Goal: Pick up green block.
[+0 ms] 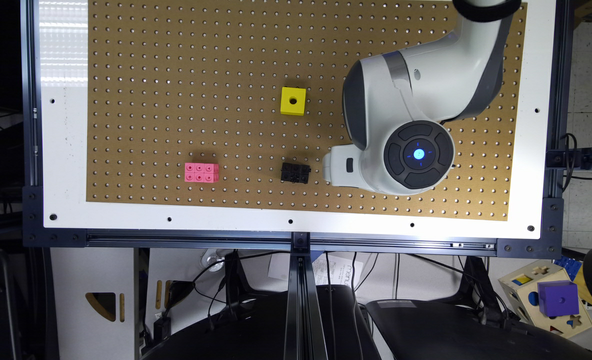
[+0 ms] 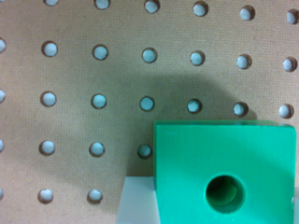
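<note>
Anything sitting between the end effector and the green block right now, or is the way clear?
Nothing visible. In the wrist view the green block lies close under the camera, hole face up, on bare pegboard. The black brick lies beside the arm, the yellow cube farther off.

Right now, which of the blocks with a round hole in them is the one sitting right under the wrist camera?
The green block: it looms large in the wrist view, hole facing the camera. The yellow block, also holed, lies out on the pegboard, clear of the arm.
</note>
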### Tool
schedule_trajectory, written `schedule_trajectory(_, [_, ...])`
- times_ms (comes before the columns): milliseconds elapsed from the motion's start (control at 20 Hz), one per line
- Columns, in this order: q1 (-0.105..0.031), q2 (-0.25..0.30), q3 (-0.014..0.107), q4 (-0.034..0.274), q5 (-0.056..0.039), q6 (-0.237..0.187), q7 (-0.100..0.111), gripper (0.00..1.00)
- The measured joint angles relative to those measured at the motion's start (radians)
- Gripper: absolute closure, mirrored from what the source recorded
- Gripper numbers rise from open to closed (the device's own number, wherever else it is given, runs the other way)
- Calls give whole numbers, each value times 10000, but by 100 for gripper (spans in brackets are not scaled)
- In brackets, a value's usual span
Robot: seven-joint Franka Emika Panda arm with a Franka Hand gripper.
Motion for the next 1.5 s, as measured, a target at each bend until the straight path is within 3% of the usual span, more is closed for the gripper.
schedule_trajectory(700, [-7, -97, -51, -2, 0, -252, 1, 100])
schedule_trajectory(950, [-9, -725, -54, 0, 0, -990, 2, 100])
schedule_trajectory(1500, [-8, -1718, -53, 2, 0, -1976, 13, 100])
